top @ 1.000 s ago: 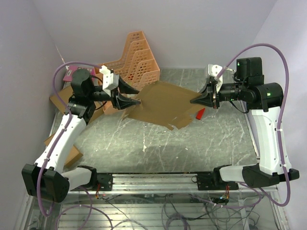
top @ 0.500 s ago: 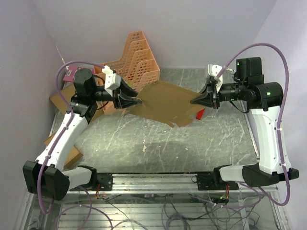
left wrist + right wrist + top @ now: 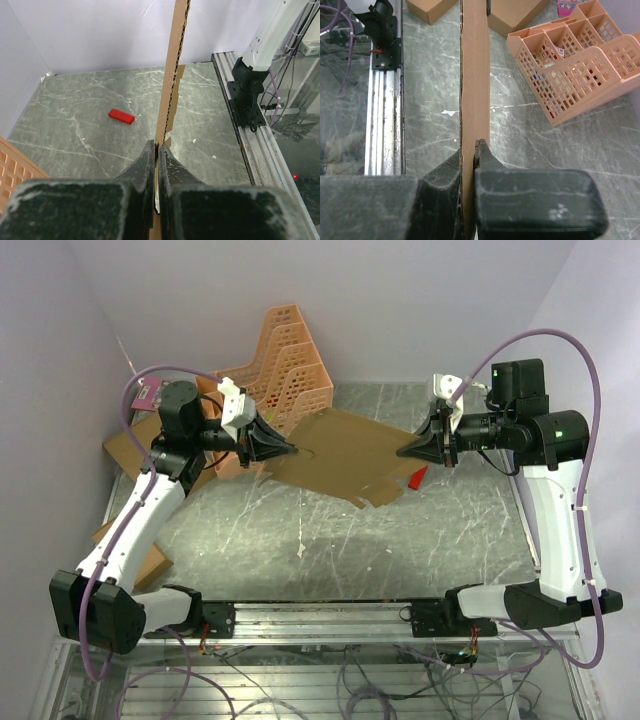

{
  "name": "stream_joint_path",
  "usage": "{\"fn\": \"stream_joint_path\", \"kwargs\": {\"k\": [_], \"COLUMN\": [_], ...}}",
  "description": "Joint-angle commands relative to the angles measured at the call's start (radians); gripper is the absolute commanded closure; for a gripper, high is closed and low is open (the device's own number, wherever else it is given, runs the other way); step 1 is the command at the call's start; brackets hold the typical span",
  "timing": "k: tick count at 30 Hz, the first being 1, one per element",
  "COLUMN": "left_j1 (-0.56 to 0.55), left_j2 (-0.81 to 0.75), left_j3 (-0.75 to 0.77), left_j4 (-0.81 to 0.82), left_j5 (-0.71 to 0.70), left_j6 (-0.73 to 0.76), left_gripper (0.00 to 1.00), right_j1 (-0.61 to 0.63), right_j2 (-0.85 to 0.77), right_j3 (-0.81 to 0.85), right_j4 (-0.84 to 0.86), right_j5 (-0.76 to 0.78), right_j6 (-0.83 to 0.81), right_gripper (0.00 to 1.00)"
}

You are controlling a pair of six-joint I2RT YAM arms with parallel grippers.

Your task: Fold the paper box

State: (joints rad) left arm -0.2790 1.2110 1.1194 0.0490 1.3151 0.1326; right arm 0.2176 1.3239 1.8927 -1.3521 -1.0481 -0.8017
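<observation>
While both arms reach in toward the middle, the paper box [image 3: 345, 455] hangs btw them above the bench [image 3: 300, 540]. It's not folded yet, just a flat brown sheet w/ notched flaps. The left claw [image 3: 290, 448] is closed tight on the sheet's left edge. In the left wrist view the two black fingers [image 3: 143, 165] pinch the card w/ no gap, and the sheet shows edge-on, going straight away from the camera. The right claw [image 3: 403, 452] is closed on the sheet's right edge. In the right wrist view its fingers press on both sides of the card. A small red block [image 3: 417, 478] lies on the bench just by the sheet's right side, below the right claw. An orange basket [image 3: 285, 365] w/ lots of holes sits at the back left, behind the left claw. Other brown boxes [image 3: 125, 445] lie at the far left, apart from the sheet.
</observation>
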Motion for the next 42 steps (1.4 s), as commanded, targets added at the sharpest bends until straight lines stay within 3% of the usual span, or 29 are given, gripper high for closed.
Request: {"fn": "stream_joint_path", "kwargs": {"k": [1, 4, 8, 13, 16, 21, 23, 25, 28, 31, 38, 42], "left_j1": [-0.009, -0.009, 0.012, 0.186, 0.324, 0.513, 0.589, 0.639, 0.647, 0.635, 0.52, 0.516], "left_j2": [0.007, 0.004, -0.034, -0.182, -0.289, -0.365, -0.355, -0.294, -0.123, 0.013, 0.061, 0.145], "left_j3": [0.041, 0.043, 0.038, -0.125, -0.218, -0.343, -0.476, -0.595, -0.698, -0.7, -0.604, -0.534], "left_j4": [-0.016, -0.008, -0.014, 0.248, 0.373, 0.324, 0.495, 0.808, 1.373, 1.672, 1.524, 1.676], "left_j5": [0.029, 0.017, -0.124, -0.409, -0.499, -0.636, -0.565, -0.502, -0.452, -0.441, -0.497, -0.503], "left_j6": [0.032, 0.022, -0.014, -0.3, -0.462, -0.577, -0.727, -0.958, -1.273, -1.446, -1.347, -1.489], "left_gripper": [0.93, 0.92, 0.61, 0.41, 0.37, 0.36, 0.35, 0.34, 0.32, 0.3, 0.26, 0.2], "right_j1": [-0.001, -0.002, -0.008, -0.024, -0.029, -0.056, -0.069, -0.083, -0.124, -0.168, -0.261, -0.279], "right_j2": [-0.002, -0.003, -0.007, -0.005, 0.019, 0.076, 0.095, 0.107, 0.122, 0.113, 0.116, 0.046], "right_j3": [0.01, 0.003, -0.002, 0.013, 0.072, 0.214, 0.257, 0.288, 0.332, 0.327, 0.307, 0.196], "right_j4": [0.012, 0.018, 0.052, 0.092, 0.09, 0.127, 0.146, 0.167, 0.198, 0.27, 0.39, 0.535], "right_j5": [-0.044, -0.036, 0.03, 0.126, 0.162, 0.121, 0.1, 0.084, 0.018, -0.068, -0.3, -0.344], "right_j6": [-0.004, 0.001, 0.037, 0.089, 0.108, 0.163, 0.18, 0.205, 0.243, 0.319, 0.461, 0.568], "right_gripper": [1.0, 1.0, 1.0, 1.0, 1.0, 1.0, 1.0, 1.0, 1.0, 1.0, 1.0, 1.0]}}
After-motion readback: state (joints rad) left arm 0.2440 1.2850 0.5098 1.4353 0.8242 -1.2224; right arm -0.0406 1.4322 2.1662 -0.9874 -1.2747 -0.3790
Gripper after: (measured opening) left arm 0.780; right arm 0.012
